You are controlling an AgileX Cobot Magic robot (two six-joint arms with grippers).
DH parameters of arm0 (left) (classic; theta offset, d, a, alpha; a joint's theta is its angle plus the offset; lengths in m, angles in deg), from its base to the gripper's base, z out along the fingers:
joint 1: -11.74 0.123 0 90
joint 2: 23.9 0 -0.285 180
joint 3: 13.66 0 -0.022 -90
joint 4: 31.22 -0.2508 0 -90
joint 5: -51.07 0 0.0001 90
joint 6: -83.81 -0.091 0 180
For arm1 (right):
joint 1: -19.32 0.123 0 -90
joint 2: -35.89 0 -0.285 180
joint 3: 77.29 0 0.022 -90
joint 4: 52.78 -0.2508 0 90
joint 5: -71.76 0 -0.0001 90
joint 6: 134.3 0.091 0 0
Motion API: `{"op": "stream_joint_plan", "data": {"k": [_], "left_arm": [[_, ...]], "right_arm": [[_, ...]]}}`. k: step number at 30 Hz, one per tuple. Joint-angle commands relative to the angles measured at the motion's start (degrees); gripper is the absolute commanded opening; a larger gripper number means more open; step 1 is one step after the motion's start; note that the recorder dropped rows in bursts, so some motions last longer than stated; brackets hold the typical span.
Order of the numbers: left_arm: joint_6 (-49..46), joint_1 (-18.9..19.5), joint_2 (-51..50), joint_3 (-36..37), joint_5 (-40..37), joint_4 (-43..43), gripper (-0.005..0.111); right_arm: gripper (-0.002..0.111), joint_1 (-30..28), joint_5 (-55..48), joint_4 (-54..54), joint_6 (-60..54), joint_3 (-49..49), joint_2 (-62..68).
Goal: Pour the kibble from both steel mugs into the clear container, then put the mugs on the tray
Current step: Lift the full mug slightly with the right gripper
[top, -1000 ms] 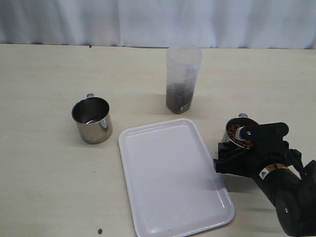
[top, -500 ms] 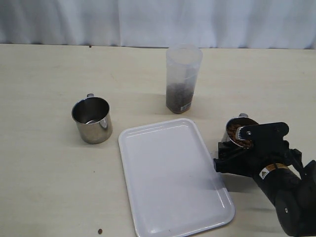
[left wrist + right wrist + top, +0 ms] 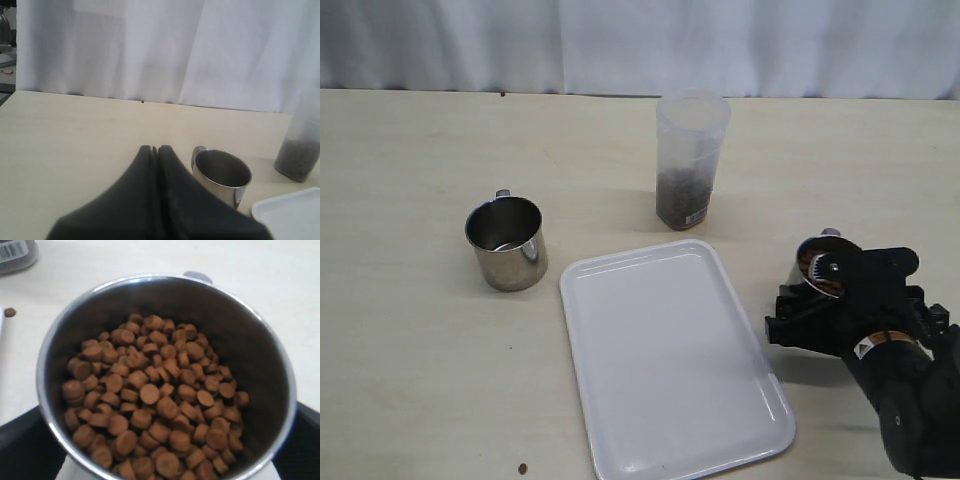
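My right gripper (image 3: 817,290) has its fingers spread wide on either side of a steel mug (image 3: 240,340) heaped with brown kibble (image 3: 150,405), just right of the white tray (image 3: 670,360). I cannot tell whether they press it. My left gripper (image 3: 155,150) is closed and empty. The empty mug (image 3: 505,243) stands left of the tray, and the clear container (image 3: 691,160) stands behind it, with kibble in its bottom.

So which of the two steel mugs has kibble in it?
The right mug, gripped by the right hand: it is full of kibble. The left mug, standing alone on the other side of the tray, is empty.
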Motion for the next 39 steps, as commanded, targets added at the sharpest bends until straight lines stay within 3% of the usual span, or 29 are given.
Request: {"op": "stream_joint_plan", "data": {"k": [1,14,28,39], "left_arm": [[0.29,-0.04,0.14,0.18,0.25,0.04,0.000],[0.29,-0.04,0.14,0.18,0.25,0.04,0.000],[0.29,-0.04,0.14,0.18,0.25,0.04,0.000],[0.29,-0.04,0.14,0.18,0.25,0.04,0.000]], "right_arm": [[0.100,0.13,0.48,-4.02,2.80,0.05,0.23],[0.100,0.13,6.37,0.63,4.48,-0.20,1.42],[0.100,0.13,10.81,0.63,19.07,-0.20,8.43],[0.100,0.13,11.41,0.63,19.18,-0.30,9.78]]}}
